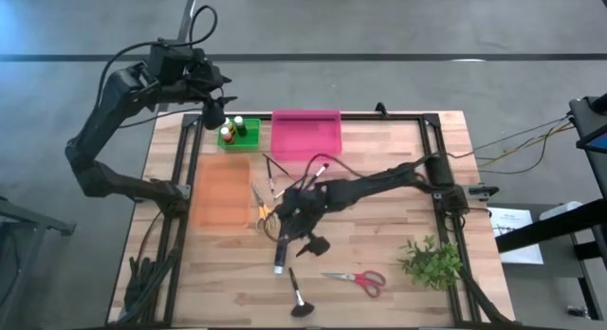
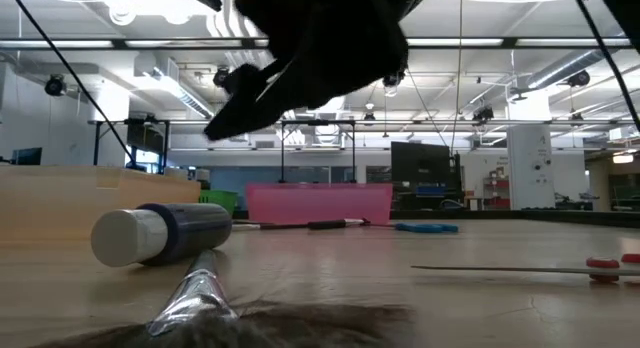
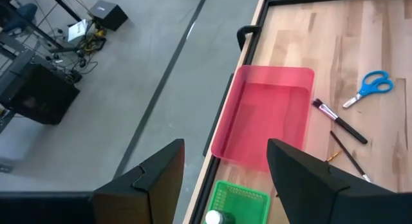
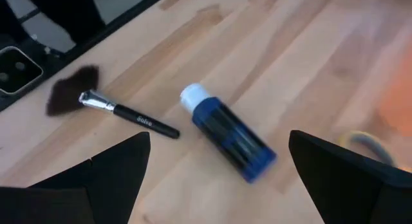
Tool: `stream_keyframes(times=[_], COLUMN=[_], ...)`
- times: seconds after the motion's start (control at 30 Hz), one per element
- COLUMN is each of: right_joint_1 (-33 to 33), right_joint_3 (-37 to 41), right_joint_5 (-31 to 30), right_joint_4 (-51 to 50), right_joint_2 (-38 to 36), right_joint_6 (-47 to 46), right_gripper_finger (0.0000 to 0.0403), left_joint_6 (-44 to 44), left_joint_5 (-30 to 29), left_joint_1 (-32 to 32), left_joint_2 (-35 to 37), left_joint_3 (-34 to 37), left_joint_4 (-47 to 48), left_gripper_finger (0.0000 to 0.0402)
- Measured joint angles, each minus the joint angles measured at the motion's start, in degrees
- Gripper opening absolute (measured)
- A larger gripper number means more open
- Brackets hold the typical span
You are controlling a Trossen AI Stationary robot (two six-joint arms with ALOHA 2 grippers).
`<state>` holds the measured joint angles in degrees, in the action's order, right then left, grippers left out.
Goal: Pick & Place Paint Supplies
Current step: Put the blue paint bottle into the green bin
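- Fingers of the right gripper [image 4: 212, 179] stand wide apart and empty, hanging just above a blue bottle with a white cap [image 4: 226, 132] that lies on its side on the table [image 1: 398, 178].
- Right gripper [image 1: 296, 233], high view: it hovers near the table's middle, toward the near edge, with the blue bottle [image 1: 281, 254] directly beneath it.
- Fan brush [image 4: 109, 107]: it lies just beside the bottle on its near side, apart from it, bristles toward the near edge.
- Fingers of the left gripper [image 3: 225, 185] are apart with nothing between them; this gripper [image 1: 214, 114] waits above the green basket [image 1: 248, 133] at the far left of the table.
- Green basket: small bottles stand in it, so judging by this, part of the sorting is already done.
- Pink tray [image 1: 305, 136]: far centre, right of the green basket; it looks empty in the left wrist view.
- Orange tray [image 1: 220, 192]: near side of the green basket, at the left; nothing visible in it.
- Loose supplies remaining: red-handled scissors [image 1: 358, 279] near the front edge, yellow-handled scissors [image 1: 262, 207] beside the orange tray, blue-handled scissors [image 3: 368, 87] under the right arm, and slim brushes [image 3: 340, 122] near the pink tray.
- Plant sprig [image 1: 432, 262]: near right; not a paint supply.
- Progress: early to middle; most items are unplaced, and the blue bottle is the likely next pick.
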<state>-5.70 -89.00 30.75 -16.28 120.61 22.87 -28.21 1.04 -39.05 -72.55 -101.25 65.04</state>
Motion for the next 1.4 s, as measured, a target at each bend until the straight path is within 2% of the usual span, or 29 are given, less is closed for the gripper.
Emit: stream_keyframes(times=[0.2,0.43,0.67,0.8,0.9,1.07,1.23,1.4], right_joint_1=[-0.7,-0.7,0.0,0.0,0.1,0.2,0.4,0.8], right_joint_3=[-11.1,-21.1,-25.1,-24.1,-24.0,-23.9,-23.8,-23.7], right_joint_5=[3.5,3.9,4.2,4.1,4.0,4.1,6.7,8.5], right_joint_4=[-6.0,-18.5,-27.4,-27.3,-26.9,-26.7,-27.4,-27.4], right_joint_2=[8.7,17.0,20.5,20.0,20.0,20.0,20.0,19.5], right_joint_6=[2.1,8.6,8.4,7.8,6.4,5.7,5.5,5.3], right_gripper_finger=[0.0368,0.0368,0.0368,0.0365,0.0334,0.0244,0.0163,0.0117], left_joint_6=[0.2,0.7,1.3,1.5,1.5,1.5,1.7,1.7], left_joint_5=[-0.2,-0.6,-0.7,-0.7,-0.7,-0.7,-0.7,-0.6], left_joint_1=[0.0,0.0,0.0,0.0,0.0,0.0,0.0,0.0], left_joint_2=[0.0,0.1,0.1,0.1,0.1,0.1,0.1,0.1], left_joint_3=[0.0,0.0,0.0,0.0,0.0,0.0,0.0,0.0], left_joint_4=[0.4,1.1,2.4,2.6,2.6,2.6,2.5,2.5], left_gripper_finger=[0.0228,0.0228,0.0228,0.0228,0.0228,0.0228,0.0228,0.0228])
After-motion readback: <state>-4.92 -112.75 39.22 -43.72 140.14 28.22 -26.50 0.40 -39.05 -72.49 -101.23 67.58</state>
